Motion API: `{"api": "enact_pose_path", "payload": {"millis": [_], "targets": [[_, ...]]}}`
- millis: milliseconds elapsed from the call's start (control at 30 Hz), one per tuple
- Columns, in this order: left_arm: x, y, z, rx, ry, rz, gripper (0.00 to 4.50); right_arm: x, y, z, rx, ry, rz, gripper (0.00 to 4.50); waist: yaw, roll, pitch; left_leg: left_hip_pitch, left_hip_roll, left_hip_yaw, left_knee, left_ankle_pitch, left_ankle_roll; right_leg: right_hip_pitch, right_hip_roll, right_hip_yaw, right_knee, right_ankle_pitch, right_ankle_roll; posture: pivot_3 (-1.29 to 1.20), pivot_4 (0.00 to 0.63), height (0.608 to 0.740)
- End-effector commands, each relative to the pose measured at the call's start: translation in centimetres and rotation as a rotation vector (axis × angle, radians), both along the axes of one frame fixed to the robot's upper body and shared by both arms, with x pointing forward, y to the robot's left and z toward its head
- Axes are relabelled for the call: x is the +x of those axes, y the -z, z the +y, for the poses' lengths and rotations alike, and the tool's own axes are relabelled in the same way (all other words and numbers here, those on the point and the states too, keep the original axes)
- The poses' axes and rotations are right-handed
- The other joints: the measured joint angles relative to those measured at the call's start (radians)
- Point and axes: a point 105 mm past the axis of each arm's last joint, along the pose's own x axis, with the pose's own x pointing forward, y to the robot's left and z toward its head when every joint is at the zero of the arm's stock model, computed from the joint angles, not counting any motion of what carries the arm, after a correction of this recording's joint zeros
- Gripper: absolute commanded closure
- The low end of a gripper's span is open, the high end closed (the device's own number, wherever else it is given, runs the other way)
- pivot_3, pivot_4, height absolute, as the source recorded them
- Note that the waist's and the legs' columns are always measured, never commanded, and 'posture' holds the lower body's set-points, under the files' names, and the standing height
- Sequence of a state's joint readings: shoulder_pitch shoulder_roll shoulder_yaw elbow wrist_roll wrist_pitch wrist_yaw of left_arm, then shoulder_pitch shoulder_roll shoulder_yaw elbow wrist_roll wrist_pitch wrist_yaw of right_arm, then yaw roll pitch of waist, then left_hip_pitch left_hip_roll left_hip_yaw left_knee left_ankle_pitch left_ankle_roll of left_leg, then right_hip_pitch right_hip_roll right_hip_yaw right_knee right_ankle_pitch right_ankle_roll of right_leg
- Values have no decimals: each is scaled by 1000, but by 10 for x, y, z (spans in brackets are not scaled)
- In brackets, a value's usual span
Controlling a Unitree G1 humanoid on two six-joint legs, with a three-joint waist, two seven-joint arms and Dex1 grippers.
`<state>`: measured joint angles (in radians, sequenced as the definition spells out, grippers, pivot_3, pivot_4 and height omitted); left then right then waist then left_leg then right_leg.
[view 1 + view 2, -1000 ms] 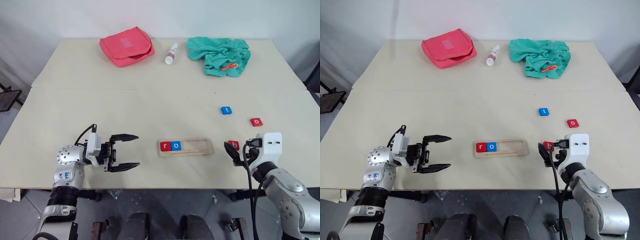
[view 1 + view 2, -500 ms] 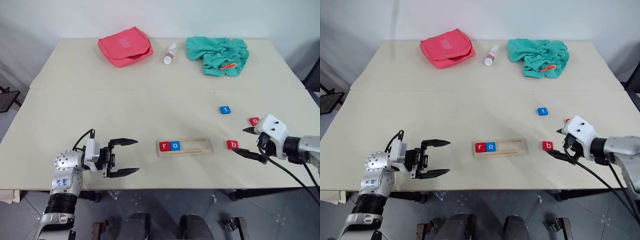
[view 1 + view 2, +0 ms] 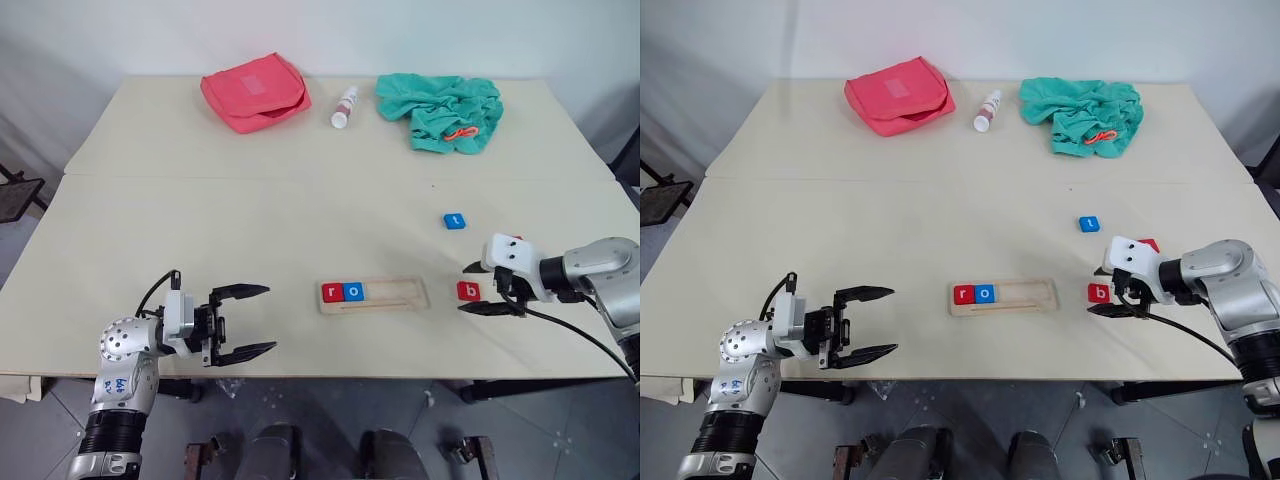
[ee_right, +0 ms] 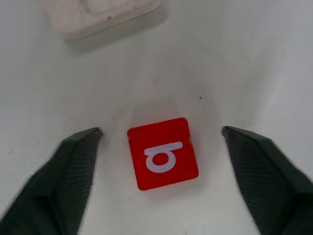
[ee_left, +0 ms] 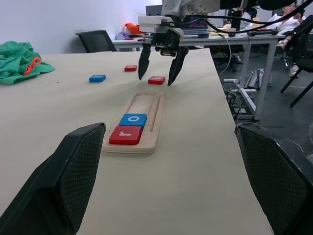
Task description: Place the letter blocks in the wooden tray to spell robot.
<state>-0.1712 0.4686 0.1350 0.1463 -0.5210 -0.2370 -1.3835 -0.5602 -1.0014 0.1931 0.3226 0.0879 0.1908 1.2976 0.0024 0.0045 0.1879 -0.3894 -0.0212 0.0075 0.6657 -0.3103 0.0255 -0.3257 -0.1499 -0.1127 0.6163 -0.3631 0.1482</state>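
While the right gripper [image 3: 467, 288] reaches toward the tray [image 3: 400, 292] from the table's right side, its two fingers stand apart with the red b block [image 3: 468, 291] lying flat on the table [image 3: 200, 220] between them. In the right wrist view neither finger [image 4: 73, 176] touches that block [image 4: 162, 152]; a gap of bare table shows on each side. The block sits just past the tray's right end. In the tray's left end lie the red r block [image 3: 331, 293] and the blue o block [image 3: 352, 292], touching side by side. A blue t block [image 3: 455, 221] lies farther back on the table, well apart from the tray. A red block [image 3: 1149, 244] peeks out behind the right gripper's white housing. Near the front left edge the left gripper [image 3: 245, 321] hangs spread open, empty, pointing toward the tray.
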Motion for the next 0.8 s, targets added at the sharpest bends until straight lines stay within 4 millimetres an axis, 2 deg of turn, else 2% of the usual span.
{"api": "enact_pose_path", "payload": {"millis": [33,167,300,433,567,600,700,800], "targets": [[-6,-7,0,-17,-12,-32,0,1,1,-3,-23,4,8,1643,-1,0,0,0,0,0,0,0,0,0,0,0,0,0,0,0,150,740],[-7,-7,0,-18,-18,-28,0,4,-2,-4,-19,13,-7,3013,-1,0,0,0,0,0,0,0,0,1,0,0,-1,0,0,0,150,740],[-4,-7,-2,-21,-17,-29,0,8,-12,0,2,19,-48,3039,-1,0,0,0,0,0,0,0,0,1,0,0,-1,0,0,0,150,740],[0,-9,-3,-23,0,-33,0,10,-47,30,86,-10,-107,3039,-2,1,1,0,0,1,0,0,0,0,0,0,-1,0,0,0,150,740],[2,-8,-3,-17,10,-32,0,6,-59,54,102,-61,-108,3039,-3,3,2,0,1,0,0,0,-1,0,1,0,-1,0,0,0,150,740],[3,-8,-4,-17,13,-34,0,7,-63,65,107,-79,-109,3039,-3,3,2,0,1,0,-1,0,-1,0,1,0,-1,0,0,0,150,740],[6,-9,-5,-16,17,-38,0,5,-65,91,110,-118,-82,3039,-3,3,2,0,0,0,-1,0,-1,0,0,0,-1,0,0,0,150,740],[7,-9,-7,-19,25,-45,0,-2,-54,112,92,-185,-35,3039,-2,3,2,0,0,-1,-1,0,-1,-1,0,0,0,0,0,0,150,740]]}}
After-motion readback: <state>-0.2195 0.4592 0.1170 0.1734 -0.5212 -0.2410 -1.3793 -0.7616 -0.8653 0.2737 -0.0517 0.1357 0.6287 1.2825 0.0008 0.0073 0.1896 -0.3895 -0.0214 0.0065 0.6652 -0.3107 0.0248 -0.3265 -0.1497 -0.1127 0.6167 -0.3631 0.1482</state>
